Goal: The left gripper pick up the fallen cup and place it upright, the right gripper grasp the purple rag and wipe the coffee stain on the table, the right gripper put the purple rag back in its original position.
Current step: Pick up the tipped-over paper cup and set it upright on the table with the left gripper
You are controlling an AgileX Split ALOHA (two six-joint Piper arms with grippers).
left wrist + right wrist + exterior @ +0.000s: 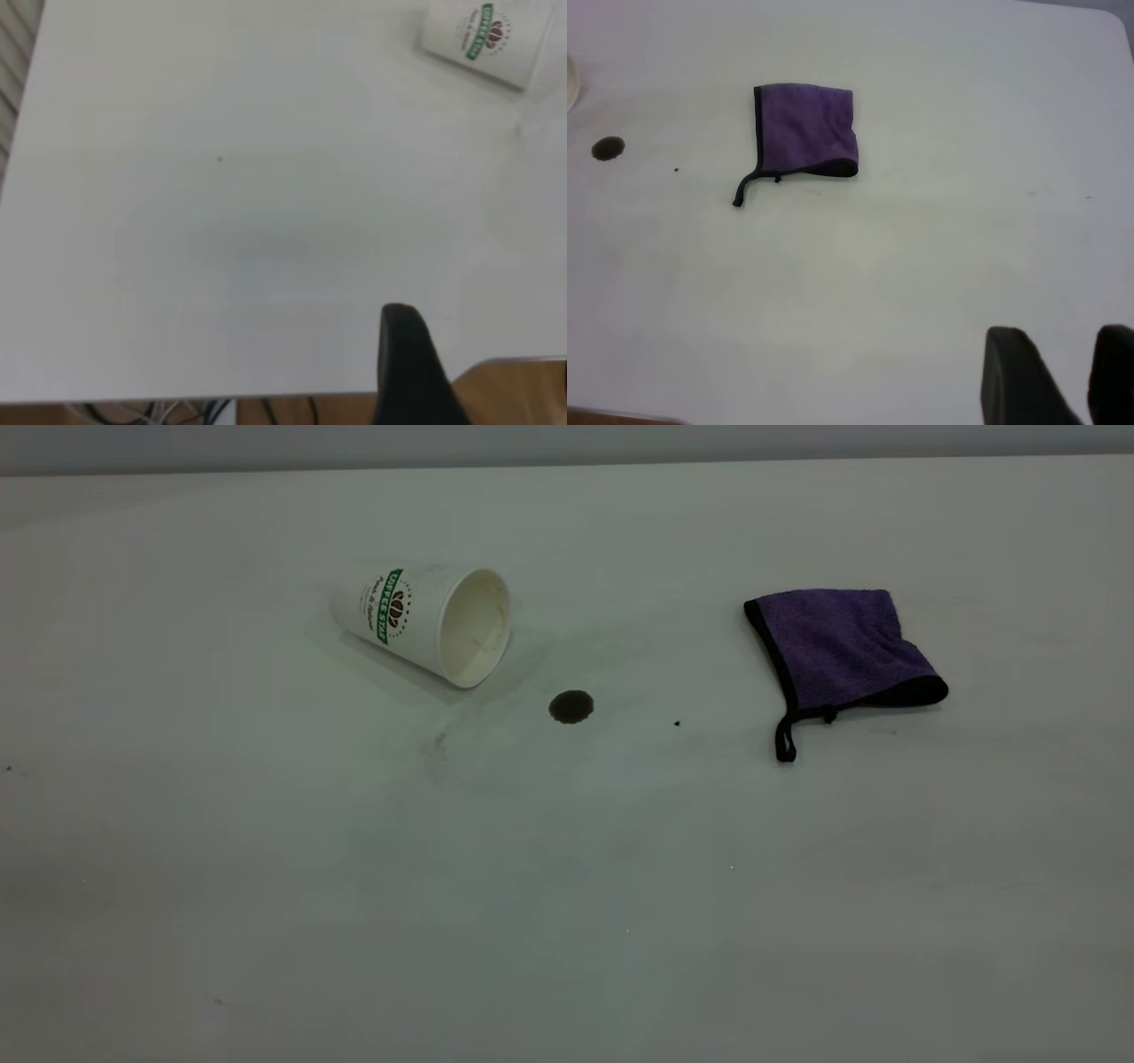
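1. Lying on its side on the table point(266, 921), mouth toward the coffee stain point(570, 707): the cup point(423, 625), not yet stood up.
2. Sitting well apart on the right, untouched: the purple rag point(837, 648).
3. Waiting far back near the table edge: left gripper point(409, 372), open wide.
4. Hanging far from the rag, fingers a little apart, holding nothing: right gripper point(1060, 376).

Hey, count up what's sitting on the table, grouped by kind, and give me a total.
Paper cup, lying on its side: 1
Purple rag: 1
Coffee stain: 1
Tiny black speck: 1
Total: 4
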